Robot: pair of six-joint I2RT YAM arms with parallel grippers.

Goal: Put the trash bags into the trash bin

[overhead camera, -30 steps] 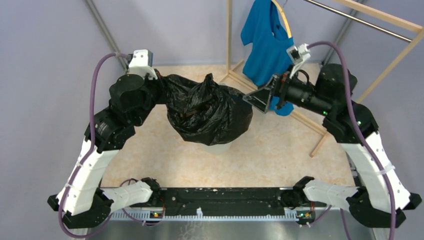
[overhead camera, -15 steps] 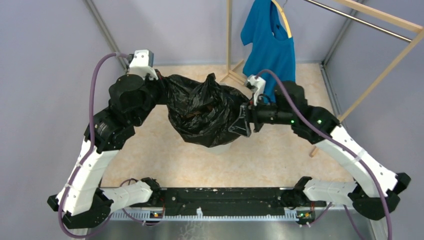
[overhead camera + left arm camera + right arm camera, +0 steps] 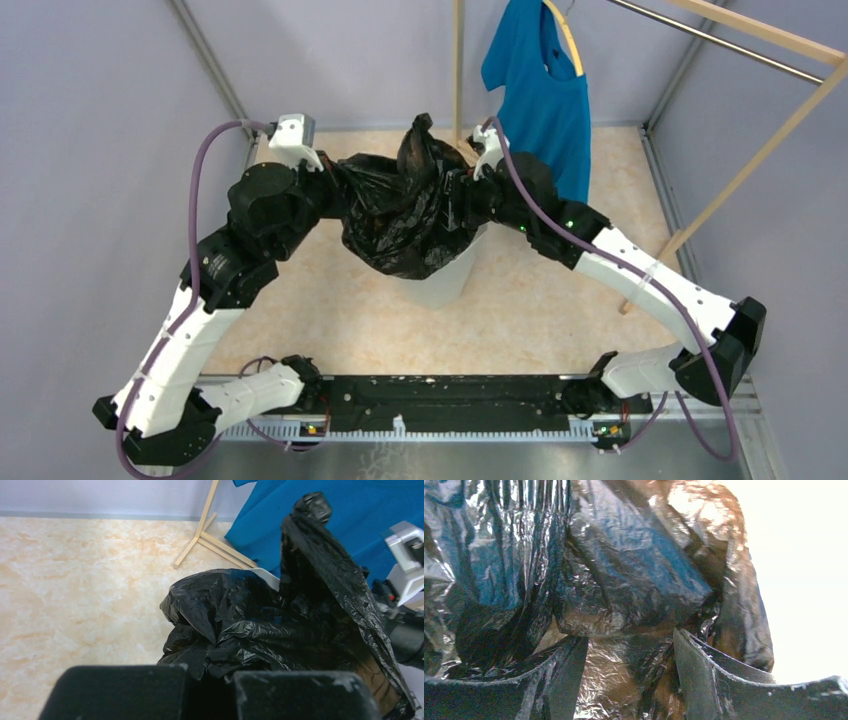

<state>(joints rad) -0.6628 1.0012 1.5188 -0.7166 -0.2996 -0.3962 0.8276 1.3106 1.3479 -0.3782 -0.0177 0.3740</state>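
Note:
The black crinkled trash bag (image 3: pixel 410 215) hangs over the white trash bin (image 3: pixel 440 285), covering its rim, and a twisted peak sticks up at the back. My left gripper (image 3: pixel 333 180) is shut on the bag's left edge; in the left wrist view (image 3: pixel 207 680) bag film sits pinched in the narrow gap. A sliver of the bin's rim (image 3: pixel 265 576) shows behind the bag (image 3: pixel 280 625). My right gripper (image 3: pixel 468 195) is pressed into the bag's right side. In the right wrist view (image 3: pixel 629 680) its fingers (image 3: pixel 696 675) stand wide apart with brownish bag film (image 3: pixel 624 580) between them.
A blue T-shirt (image 3: pixel 540 90) hangs on a wooden rack (image 3: pixel 457 70) just behind the right gripper and also shows in the left wrist view (image 3: pixel 360 515). The rack's slanted leg (image 3: pixel 700 210) stands to the right. Grey walls close in the marbled floor (image 3: pixel 300 320).
My right arm has swung left from beside the T-shirt and pushed its open gripper into the bag's right side. The bag has bunched up and its peak has risen. The left arm shifted slightly.

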